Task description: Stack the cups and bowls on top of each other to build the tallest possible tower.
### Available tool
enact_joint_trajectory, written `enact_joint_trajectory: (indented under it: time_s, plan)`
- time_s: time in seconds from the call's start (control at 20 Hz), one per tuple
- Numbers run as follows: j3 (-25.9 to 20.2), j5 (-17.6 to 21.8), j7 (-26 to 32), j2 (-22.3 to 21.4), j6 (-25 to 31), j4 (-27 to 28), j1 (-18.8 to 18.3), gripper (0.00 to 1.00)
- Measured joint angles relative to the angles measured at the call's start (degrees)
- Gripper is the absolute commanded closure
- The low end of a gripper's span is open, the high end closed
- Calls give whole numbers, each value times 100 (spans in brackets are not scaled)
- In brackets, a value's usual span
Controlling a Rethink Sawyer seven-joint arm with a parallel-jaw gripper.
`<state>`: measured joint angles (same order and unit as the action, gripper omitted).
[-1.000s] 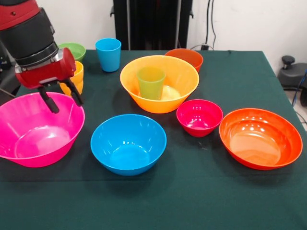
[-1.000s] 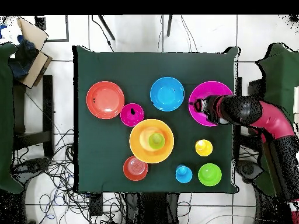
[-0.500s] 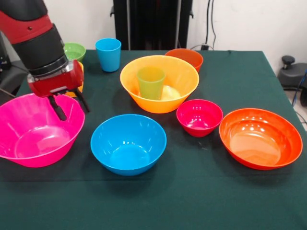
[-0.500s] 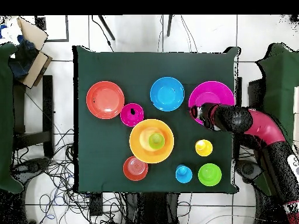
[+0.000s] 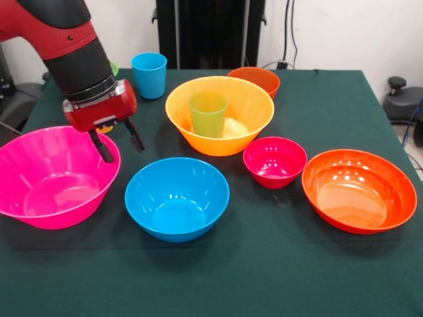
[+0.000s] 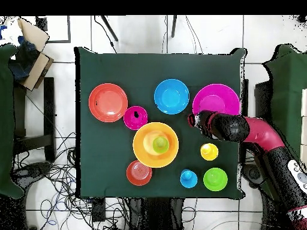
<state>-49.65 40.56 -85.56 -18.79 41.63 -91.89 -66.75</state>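
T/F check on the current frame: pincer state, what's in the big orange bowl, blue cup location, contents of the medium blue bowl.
1. The pincer is open and holds nothing. True.
2. The green plastic cup stands inside the big orange plastic bowl. True.
3. The blue plastic cup sits inside the medium blue plastic bowl. False: it stands on the table near the far edge.
4. The small magenta plastic bowl is stacked in the wide red-orange plastic bowl. False: they sit side by side.

**Two cameras, one table**

The front view is taken from the robot's right, low and close, looking across the table; only the tabletop and a strip behind it are covered. The overhead view is taken straight down from higher up, so the whole table (image 6: pixel 108 173) and surrounding floor (image 6: pixel 60 173) are included. The tabletop is shared, turned half round.
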Motion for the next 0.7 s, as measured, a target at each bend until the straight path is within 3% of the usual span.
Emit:
enact_joint_trajectory:
  time_s: [0.7]
  plan:
    - [-88,105,0,449,-2,142,31,0]
